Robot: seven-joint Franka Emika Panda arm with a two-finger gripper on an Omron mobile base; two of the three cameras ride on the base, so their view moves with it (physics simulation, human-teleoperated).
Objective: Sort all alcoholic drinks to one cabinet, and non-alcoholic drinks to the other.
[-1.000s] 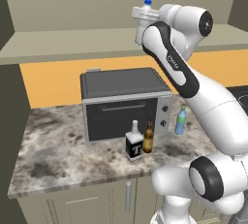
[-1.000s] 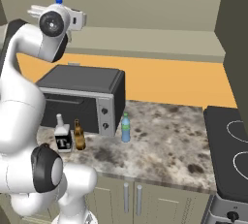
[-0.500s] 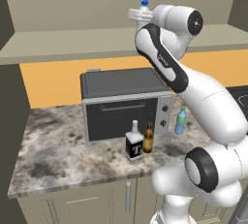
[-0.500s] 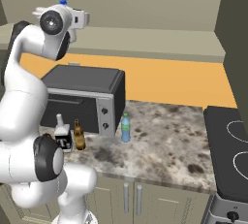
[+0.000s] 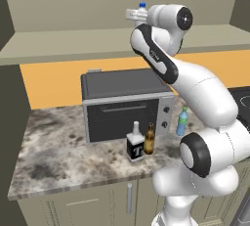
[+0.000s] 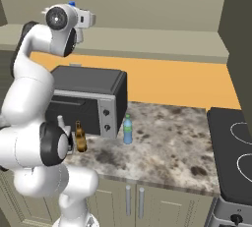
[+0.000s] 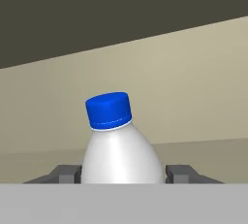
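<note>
Your gripper (image 7: 123, 174) is raised high at the open beige upper cabinet shelf (image 5: 73, 41), closed about halfway around the whitish plastic bottle with a blue cap (image 7: 118, 145), one finger on each side of its body. Down on the speckled stone tabletop (image 5: 58, 146), you have the square clear bottle with a black "T" label (image 5: 135, 143) and the slim brown beer bottle (image 5: 149, 140) just beside each other in front of the dark toaster oven (image 5: 124, 103). The translucent blue bottle with a green top (image 5: 182, 121) stands by the oven's right side.
</note>
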